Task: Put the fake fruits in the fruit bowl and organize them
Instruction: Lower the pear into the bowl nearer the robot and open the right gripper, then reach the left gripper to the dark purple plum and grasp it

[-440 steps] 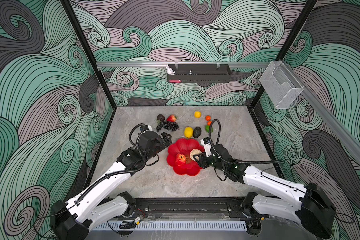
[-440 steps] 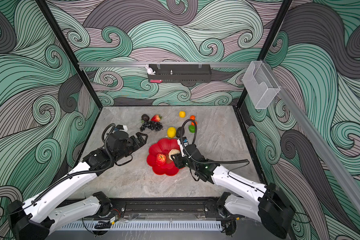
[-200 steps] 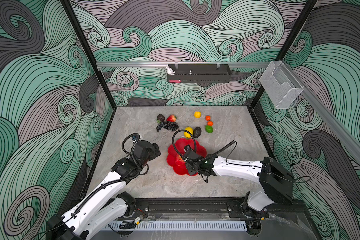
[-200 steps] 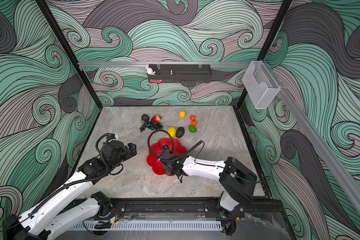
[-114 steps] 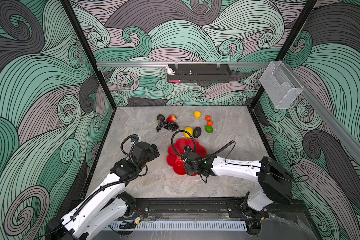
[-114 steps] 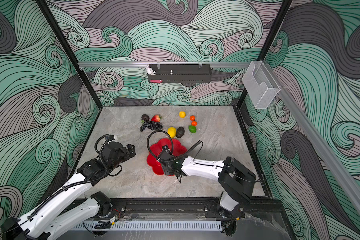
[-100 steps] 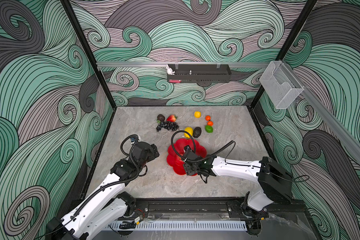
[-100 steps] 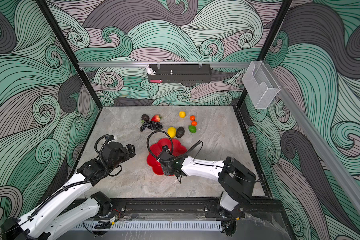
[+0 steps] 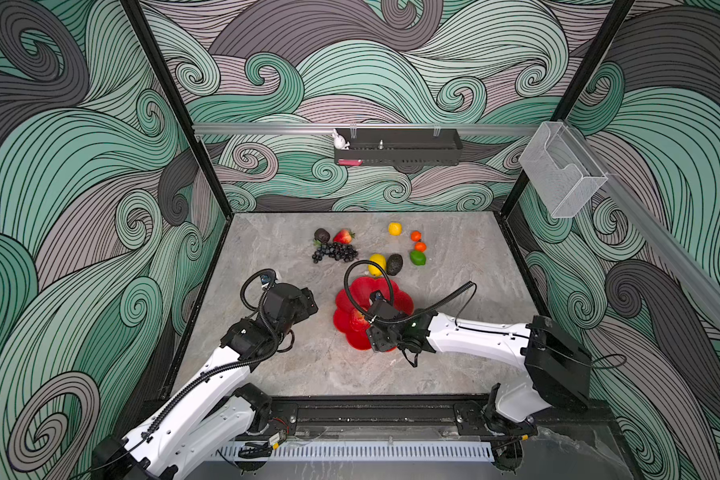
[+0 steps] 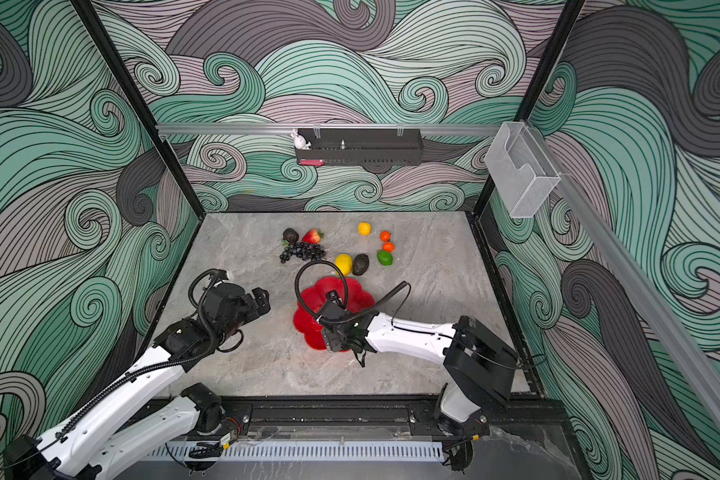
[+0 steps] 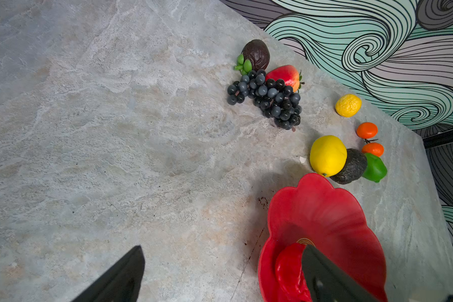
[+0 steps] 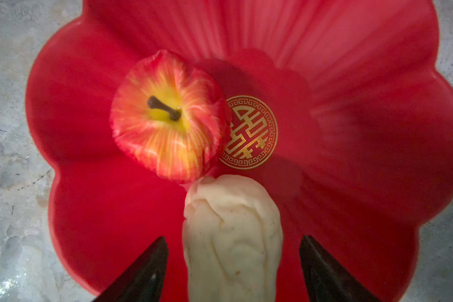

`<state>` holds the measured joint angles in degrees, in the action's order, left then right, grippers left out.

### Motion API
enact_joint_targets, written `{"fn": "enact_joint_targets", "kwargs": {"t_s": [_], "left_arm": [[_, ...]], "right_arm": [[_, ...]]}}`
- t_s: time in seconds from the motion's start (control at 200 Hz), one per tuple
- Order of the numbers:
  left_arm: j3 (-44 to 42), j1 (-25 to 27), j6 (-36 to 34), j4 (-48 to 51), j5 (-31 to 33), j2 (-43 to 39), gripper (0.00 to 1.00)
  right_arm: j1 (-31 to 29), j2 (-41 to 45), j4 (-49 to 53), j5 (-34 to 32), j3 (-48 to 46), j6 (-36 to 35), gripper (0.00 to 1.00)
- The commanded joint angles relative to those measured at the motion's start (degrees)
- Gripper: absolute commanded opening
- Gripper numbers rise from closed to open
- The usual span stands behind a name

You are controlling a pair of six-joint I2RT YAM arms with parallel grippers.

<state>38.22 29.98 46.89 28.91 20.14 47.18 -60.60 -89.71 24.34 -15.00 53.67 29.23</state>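
Grey marble tabletop (image 9: 454, 374), wave-patterned walls all round, and the action sits close to the front edge. The right gripper (image 12: 233, 238) hangs low over the fruit bowl (image 12: 351, 78) with its jaws parted. There's a clear gap either side of the beige pear (image 12: 228, 209), so nothing is in its grasp and the pear lies on the red dish on its own. Its narrow end points at the red apple (image 12: 168, 117), touching it or very nearly, and the gold emblem shows bare beside them. Two fruits home, then, and I'd call this the tail of the pear drop.

At nine o'clock from the bowl, the left gripper (image 11: 221, 249) hovers over bare marble, spread wide and empty.

Further back now. At twelve o'clock, just past the bowl's rim, the big lemon (image 9: 377, 264) leans against the avocado (image 9: 394, 264), with the lime (image 9: 418, 257) just beside at one o'clock. The grapes (image 9: 335, 251) sprawl at eleven, with the strawberry (image 9: 343, 236) and a dark wrinkled fruit (image 9: 321, 235) behind them. Farthest out, toward one o'clock, sit two oranges (image 9: 415, 236) and a small yellow citrus (image 9: 395, 228).

Nine still out, by my count. Next, I'd say the right arm wants to rise straight up so no finger nudges the pear, then reach for the lemon. It's round and glossy, so it calls for a centred grip. The left looks handy for the grapes.
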Motion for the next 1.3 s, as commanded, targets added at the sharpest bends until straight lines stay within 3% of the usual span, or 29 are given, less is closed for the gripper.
{"fn": "enact_joint_targets", "kwargs": {"t_s": [0.0,0.245,0.685,0.881,1.016,1.291], "left_arm": [[0.1,-0.6,-1.2,0.2,1.0,0.6,0.96],[4.7,-2.3,-6.0,-1.2,-3.8,5.5,0.96],[23.1,-8.9,-10.2,-1.4,-13.7,30.3,0.95],[37.1,-14.0,-10.8,-0.8,-16.0,46.9,0.94],[52.2,-15.9,-15.1,8.8,-15.4,59.1,0.91],[78.1,-17.3,-35.1,19.3,-14.9,79.5,0.88]], "right_arm": [[-0.3,2.3,1.7,-0.8,0.2,0.7,0.84],[-0.1,9.3,5.4,-0.9,1.7,-3.4,0.93],[4.7,30.3,2.8,-0.3,-4.5,-10.1,0.93],[4.9,35.7,-1.5,1.4,-9.7,-8.0,0.93],[5.0,38.0,-2.1,1.7,-12.0,-6.3,0.93],[5.2,40.0,-3.3,4.6,-17.1,-3.2,0.93]]}}
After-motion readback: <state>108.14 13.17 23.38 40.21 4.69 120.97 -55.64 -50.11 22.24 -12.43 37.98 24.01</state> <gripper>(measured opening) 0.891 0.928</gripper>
